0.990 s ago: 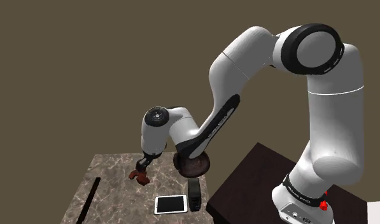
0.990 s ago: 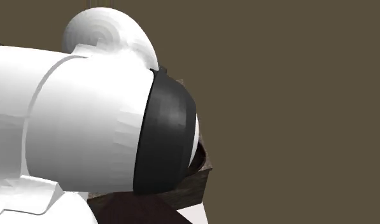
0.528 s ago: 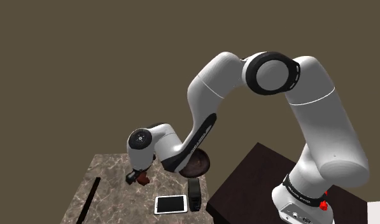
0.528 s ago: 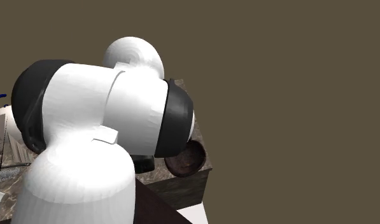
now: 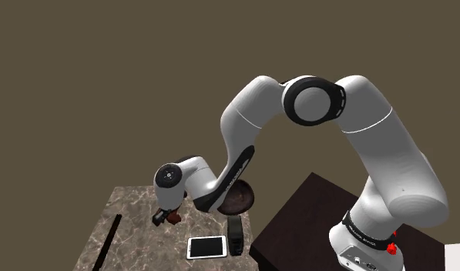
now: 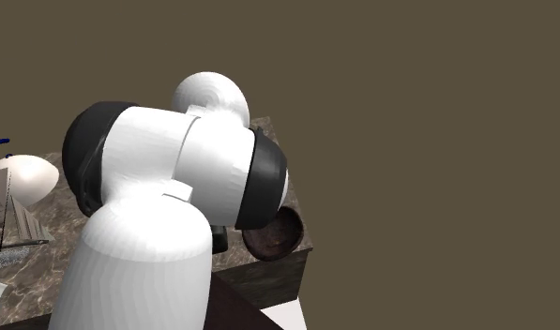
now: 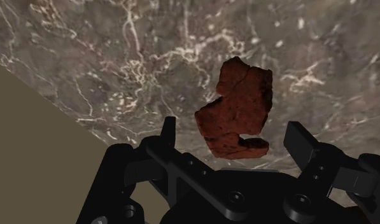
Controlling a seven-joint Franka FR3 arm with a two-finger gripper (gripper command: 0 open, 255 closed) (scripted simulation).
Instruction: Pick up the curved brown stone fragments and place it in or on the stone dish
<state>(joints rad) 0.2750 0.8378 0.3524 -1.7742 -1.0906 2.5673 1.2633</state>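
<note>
Hovering low over the marble table (image 5: 132, 206), the gripper (image 7: 234, 135) has its two black fingers (image 7: 168, 130) spread wide. One stands to each side of the reddish-brown stone fragment (image 7: 236, 108), with a gap on both sides, so nothing is grasped yet. The fragment lies on the marble between the fingers, jagged at its edges and bowed along one side.

The hand seems set this way to straddle the piece across its narrower span, ready to sink a little and close — a pre-grasp, by my judgement, with the carrying part of the task not begun.

The dark round stone dish (image 5: 240, 199) sits to the shoulder view's right of the fragment, partly behind the forearm and near the table's edge toward the stand (image 5: 313, 223). A white tablet (image 5: 207, 246) and a black upright block (image 5: 235, 235) lie nearer the table's front edge, probably clear of the short path from fragment to dish. The uneven faces may let the piece twist as the fingers meet it.
</note>
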